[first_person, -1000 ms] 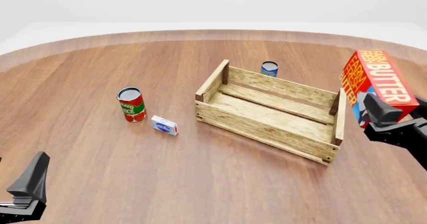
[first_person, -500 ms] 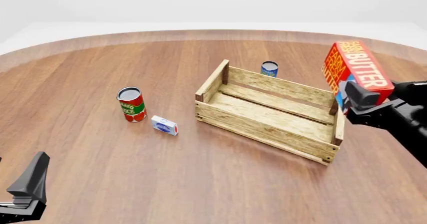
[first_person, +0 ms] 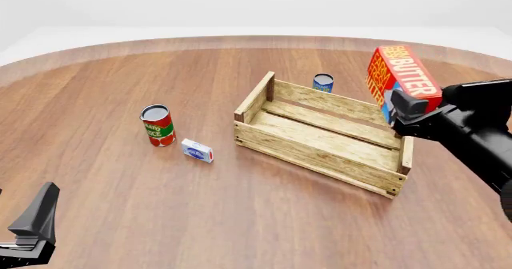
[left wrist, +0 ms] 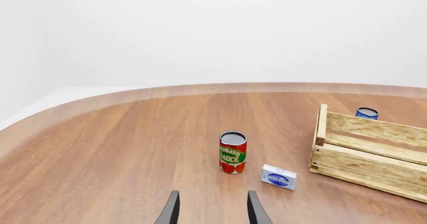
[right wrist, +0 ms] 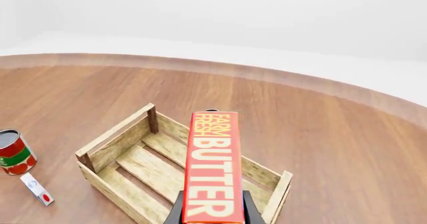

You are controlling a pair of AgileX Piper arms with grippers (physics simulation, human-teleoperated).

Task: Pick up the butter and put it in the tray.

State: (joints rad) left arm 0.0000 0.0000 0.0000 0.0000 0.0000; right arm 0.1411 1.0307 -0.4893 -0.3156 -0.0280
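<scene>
My right gripper is shut on the butter, a red-orange carton with white "BUTTER" lettering, held tilted in the air above the right end of the tray. In the right wrist view the butter stands between the fingers, over the wooden tray. My left gripper is open and empty at the near left, far from the tray; its fingertips show in the left wrist view, where the tray lies at the right.
A tomato sauce can and a small blue-white box stand left of the tray. A blue can stands behind the tray. The table's round edge runs along the back.
My right gripper has carried the butter leftward, from beyond the tray's right end to above that end. The left arm has not moved.
</scene>
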